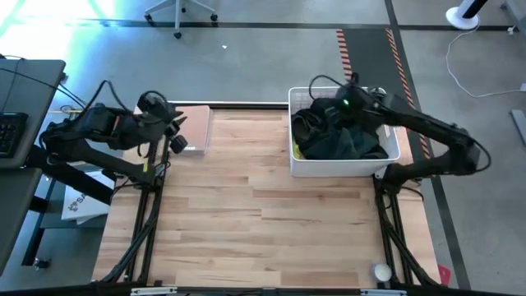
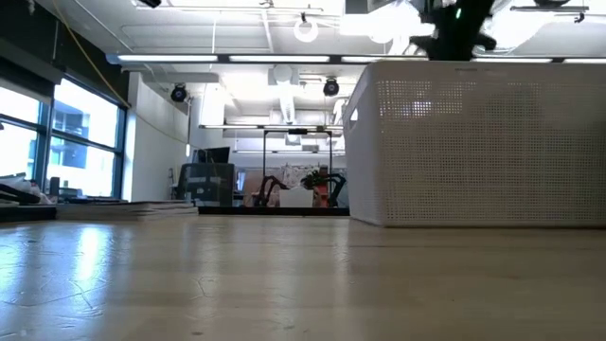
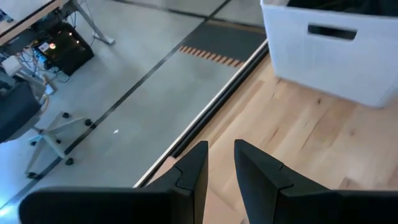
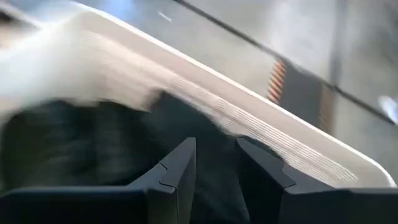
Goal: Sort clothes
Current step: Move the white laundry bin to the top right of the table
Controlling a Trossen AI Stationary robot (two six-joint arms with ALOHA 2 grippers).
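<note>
The clothes point(image 1: 341, 136) lie piled in a white basket point(image 1: 345, 168) at the table's far right: black cloth point(image 1: 316, 119), dark green cloth point(image 1: 353, 144) and a strip of neon yellow point(image 1: 297, 150). No maroon or pale pink piece shows. My right gripper point(image 1: 345, 103) hangs over the pile near the basket's far wall. Its fingers stand a little apart with nothing between them, dark cloth lying below point(image 4: 216, 168). My left gripper point(image 1: 177, 136) waits at the table's far left, its fingers a little apart and empty point(image 3: 221, 168).
A pale flat board point(image 1: 193, 127) lies at the far left beside my left gripper. A small white-grey ball point(image 1: 382, 271) sits at the near right edge. The basket's perforated wall point(image 2: 473, 142) rises tall in the low view. Bare wood spans the table's middle point(image 1: 255, 214).
</note>
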